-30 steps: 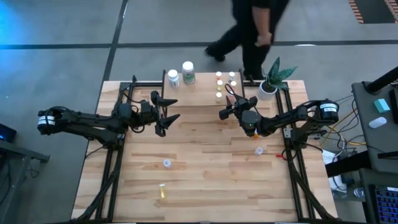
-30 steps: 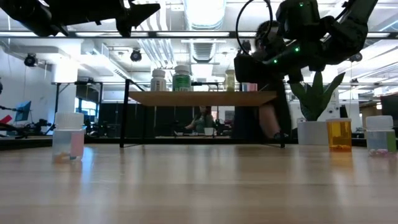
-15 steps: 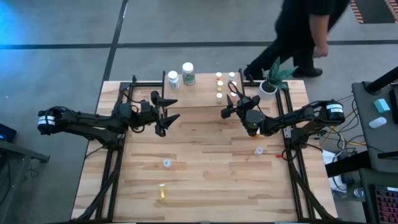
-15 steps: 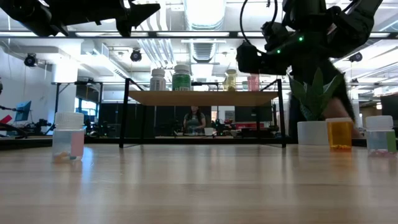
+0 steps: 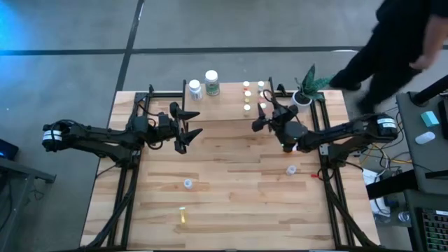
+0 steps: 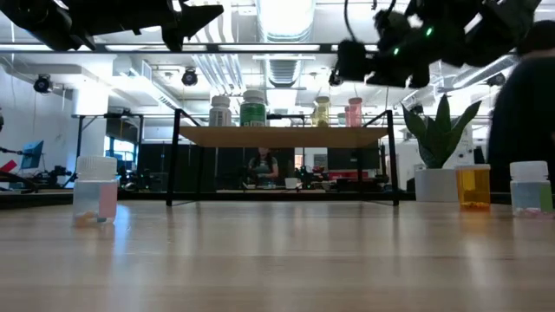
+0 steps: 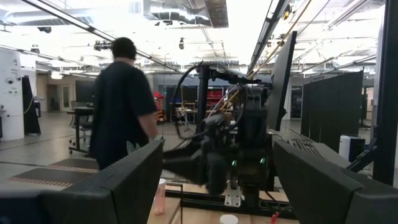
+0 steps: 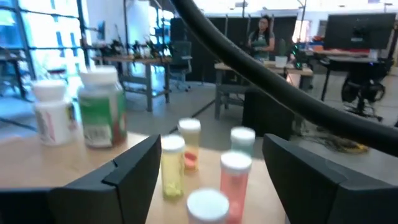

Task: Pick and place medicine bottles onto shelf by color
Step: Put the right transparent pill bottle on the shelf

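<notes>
— What is seen by the shelf (image 5: pixel 227 98)?
— A plant (image 5: pixel 306 87) and a person (image 5: pixel 399 49).
— Where are bottles (image 5: pixel 253 94) found?
— On the shelf; others lie on the table (image 5: pixel 231 182).
— The jaws?
— Both spread, nothing held: right gripper (image 5: pixel 264 115) at the shelf's edge, left gripper (image 5: pixel 192 121) nearby.

Potted plant (image 5: pixel 306 89), wooden table (image 5: pixel 231 189), person (image 5: pixel 399 49) walking past, perhaps
</notes>
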Robot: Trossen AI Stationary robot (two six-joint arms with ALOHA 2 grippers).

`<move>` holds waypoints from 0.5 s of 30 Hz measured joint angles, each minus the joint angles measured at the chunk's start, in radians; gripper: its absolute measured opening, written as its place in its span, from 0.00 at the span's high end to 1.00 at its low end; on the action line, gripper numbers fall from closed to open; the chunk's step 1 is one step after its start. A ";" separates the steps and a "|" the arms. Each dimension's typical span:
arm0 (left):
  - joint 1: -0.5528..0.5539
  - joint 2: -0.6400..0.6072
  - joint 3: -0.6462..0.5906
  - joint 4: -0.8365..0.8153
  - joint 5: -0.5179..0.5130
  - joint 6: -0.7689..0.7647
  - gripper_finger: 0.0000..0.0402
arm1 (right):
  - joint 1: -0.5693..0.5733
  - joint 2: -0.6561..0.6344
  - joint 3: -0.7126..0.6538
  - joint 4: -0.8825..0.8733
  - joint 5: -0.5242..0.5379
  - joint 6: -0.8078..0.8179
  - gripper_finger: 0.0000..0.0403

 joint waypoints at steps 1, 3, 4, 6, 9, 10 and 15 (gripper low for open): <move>0.000 0.000 0.000 0.000 0.000 0.000 0.28 | 0.010 -0.023 0.000 0.000 0.000 -0.017 0.32; 0.000 0.000 0.000 0.000 0.000 0.000 0.28 | 0.037 -0.072 0.000 -0.004 0.000 -0.051 0.32; 0.000 0.000 0.000 0.000 0.000 0.000 0.28 | 0.054 -0.098 0.000 -0.012 0.002 -0.073 0.33; 0.000 0.000 0.000 0.000 0.000 0.000 0.28 | 0.096 -0.154 0.000 -0.038 0.001 -0.121 0.33; 0.000 0.000 0.000 0.000 0.000 0.000 0.28 | 0.172 -0.241 0.000 -0.125 -0.002 -0.180 0.34; 0.000 0.000 0.000 -0.001 0.000 0.000 0.28 | 0.200 -0.270 0.000 -0.174 -0.006 -0.193 0.35; 0.000 -0.011 -0.001 -0.048 0.001 0.000 0.28 | 0.359 -0.431 0.001 -0.516 -0.010 -0.114 0.36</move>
